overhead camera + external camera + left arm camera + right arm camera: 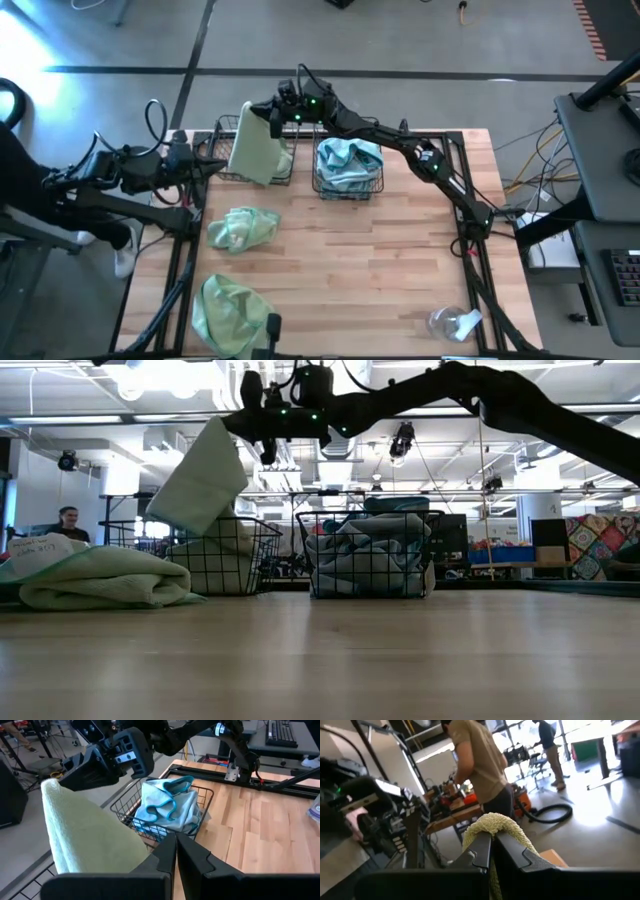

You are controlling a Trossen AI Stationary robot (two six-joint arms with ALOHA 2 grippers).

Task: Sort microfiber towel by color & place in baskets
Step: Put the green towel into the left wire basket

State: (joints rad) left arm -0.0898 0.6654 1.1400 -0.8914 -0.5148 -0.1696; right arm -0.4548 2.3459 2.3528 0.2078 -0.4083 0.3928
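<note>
My right gripper (pixel 272 112) reaches over the left black wire basket (pixel 285 175) and is shut on a light green towel (pixel 255 148), which hangs slanting over that basket (pixel 255 555). Another green towel (pixel 205 572) lies inside it. The right basket (pixel 350 185) holds pale blue-grey towels (pixel 348 160). Two more green towels lie on the table, one at the middle left (pixel 242 228) and one at the near left (pixel 230 312). My left gripper (pixel 175 851) is shut and empty, just left of the left basket (pixel 212 166). My right gripper pinches the green towel's top fold (pixel 494 821) between its two fingers; the cloth bulges over the fingertips. The towel hangs slanting below the gripper (pixel 198 480). Its lower end (pixel 200 530) dips to the left basket's rim.
A clear plastic item (pixel 452 322) lies at the table's near right corner. The wooden table top (pixel 400 270) is bare in the middle and right. A person (pixel 68 522) sits beyond the table's far left; other people (pixel 485 765) stand in the room.
</note>
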